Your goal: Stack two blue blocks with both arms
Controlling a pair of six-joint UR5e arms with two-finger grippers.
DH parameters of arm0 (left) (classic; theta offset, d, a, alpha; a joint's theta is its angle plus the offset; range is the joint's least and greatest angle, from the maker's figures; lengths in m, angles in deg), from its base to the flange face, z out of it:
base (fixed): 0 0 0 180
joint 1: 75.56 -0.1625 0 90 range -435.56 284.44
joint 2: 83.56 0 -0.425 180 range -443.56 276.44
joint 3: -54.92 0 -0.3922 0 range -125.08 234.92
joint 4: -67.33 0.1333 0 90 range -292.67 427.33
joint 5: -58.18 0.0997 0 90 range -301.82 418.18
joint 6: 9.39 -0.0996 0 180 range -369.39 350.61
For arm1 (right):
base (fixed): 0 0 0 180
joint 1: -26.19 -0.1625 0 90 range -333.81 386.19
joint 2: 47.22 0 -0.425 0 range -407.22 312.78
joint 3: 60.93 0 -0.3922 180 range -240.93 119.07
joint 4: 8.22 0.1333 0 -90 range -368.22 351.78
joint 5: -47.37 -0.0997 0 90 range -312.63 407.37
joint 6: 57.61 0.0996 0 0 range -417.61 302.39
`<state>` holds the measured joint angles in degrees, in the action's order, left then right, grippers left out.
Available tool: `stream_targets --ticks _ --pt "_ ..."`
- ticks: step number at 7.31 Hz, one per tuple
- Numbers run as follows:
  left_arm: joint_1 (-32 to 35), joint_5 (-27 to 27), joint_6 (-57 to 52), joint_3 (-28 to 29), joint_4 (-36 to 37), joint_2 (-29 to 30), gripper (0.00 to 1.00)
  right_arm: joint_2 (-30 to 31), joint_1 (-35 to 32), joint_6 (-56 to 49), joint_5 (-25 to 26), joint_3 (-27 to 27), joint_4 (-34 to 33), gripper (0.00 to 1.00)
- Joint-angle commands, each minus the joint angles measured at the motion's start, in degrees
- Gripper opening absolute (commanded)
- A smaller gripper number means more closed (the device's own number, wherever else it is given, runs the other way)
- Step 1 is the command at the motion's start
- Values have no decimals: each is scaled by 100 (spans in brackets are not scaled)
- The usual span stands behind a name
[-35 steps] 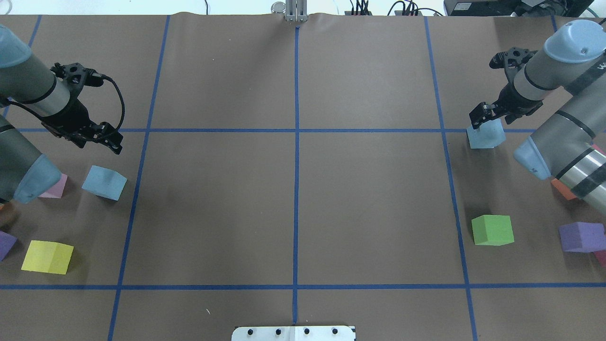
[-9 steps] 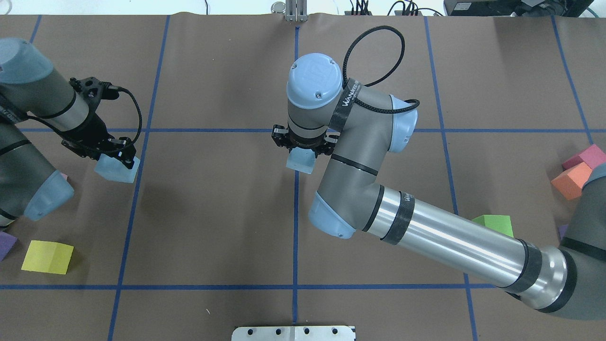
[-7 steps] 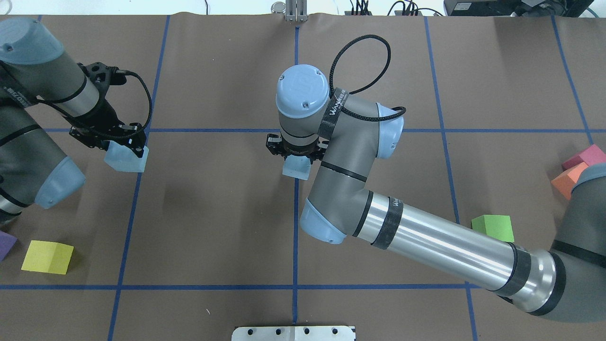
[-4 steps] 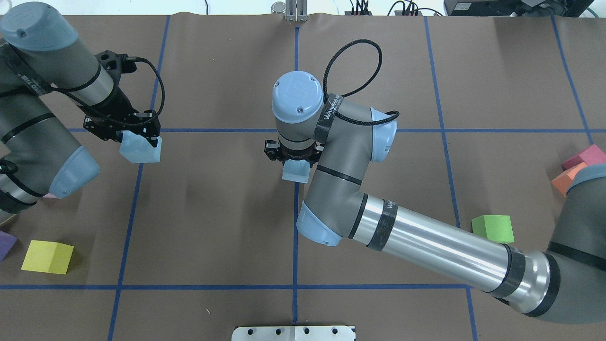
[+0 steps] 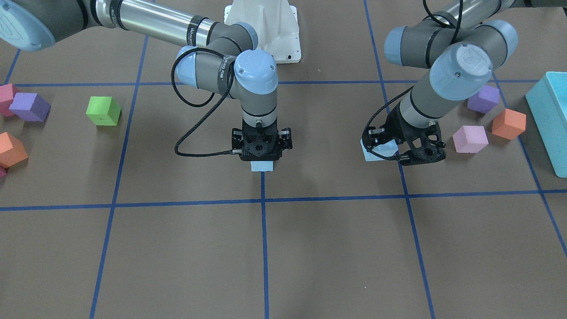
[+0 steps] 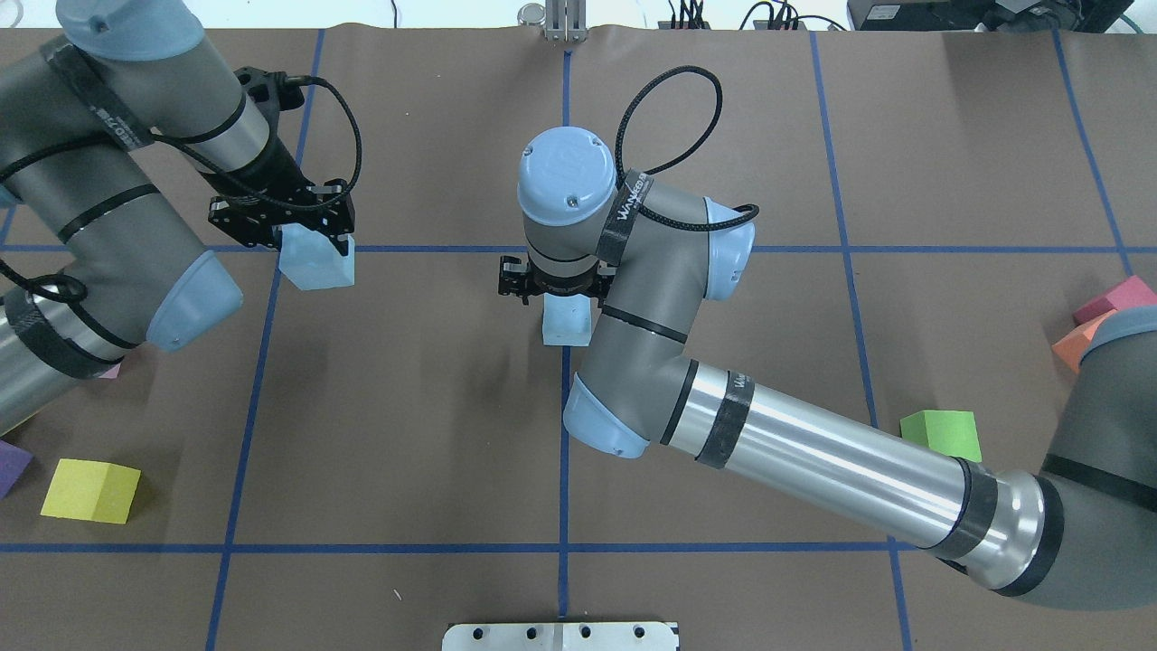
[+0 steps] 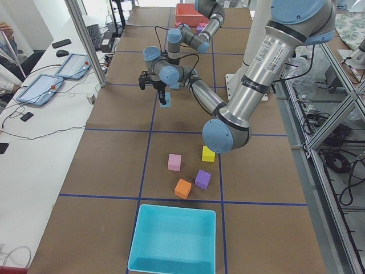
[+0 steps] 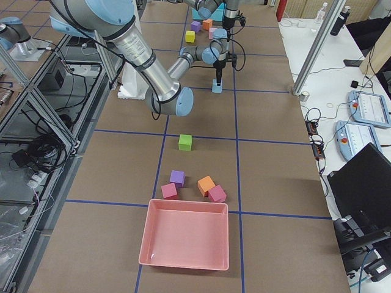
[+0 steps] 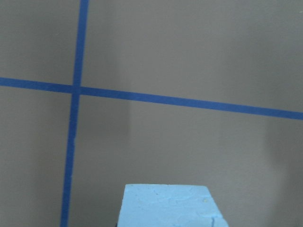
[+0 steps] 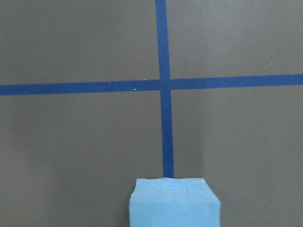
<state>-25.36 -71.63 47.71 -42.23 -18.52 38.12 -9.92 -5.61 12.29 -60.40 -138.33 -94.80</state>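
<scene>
My right gripper point(image 6: 553, 291) is at one pale blue block point(image 6: 567, 325) at the table's centre line; I cannot tell whether the block touches the table. It also shows in the front view point(image 5: 262, 166) and the right wrist view point(image 10: 174, 202). My left gripper point(image 6: 307, 237) is shut on the other blue block point(image 6: 316, 269) and holds it above the table, left of centre. That block shows in the front view point(image 5: 375, 153) and the left wrist view point(image 9: 169, 205). The two blocks are well apart.
A green cube point(image 6: 940, 436) lies under the right arm's forearm. A yellow cube point(image 6: 90, 490) lies at the front left. Pink point(image 5: 470, 138), orange point(image 5: 508, 123) and purple point(image 5: 483, 98) cubes and a turquoise bin point(image 5: 549, 119) lie on the left arm's side. A pink bin point(image 8: 186, 241) stands at the other end.
My left gripper has carried its blue block to the right and away from the robot, toward the centre. My right gripper has carried its block from the right side in to the centre.
</scene>
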Motion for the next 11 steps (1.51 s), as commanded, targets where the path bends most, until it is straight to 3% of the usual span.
stream_targets --ticks 1,2,4,5,8,11 --pt "-325 26 90 300 -2 609 44 75 -578 -160 -496 -212 10 100" --pt "-492 53 221 607 -10 1038 44 302 -1008 -570 -787 -318 10 100" --pt "-905 569 555 1030 -46 1612 44 751 -1564 -1467 -895 -354 36 100" --pt "-1002 580 748 1258 -46 1866 44 927 -1749 -1836 -974 -354 106 100" --pt "-1337 897 1188 1960 -107 2508 44 1585 -2171 -2130 -1177 -354 781 100" --pt "-1521 1019 1426 2270 -659 2537 44 1799 -2331 -2270 -1124 -354 959 100"
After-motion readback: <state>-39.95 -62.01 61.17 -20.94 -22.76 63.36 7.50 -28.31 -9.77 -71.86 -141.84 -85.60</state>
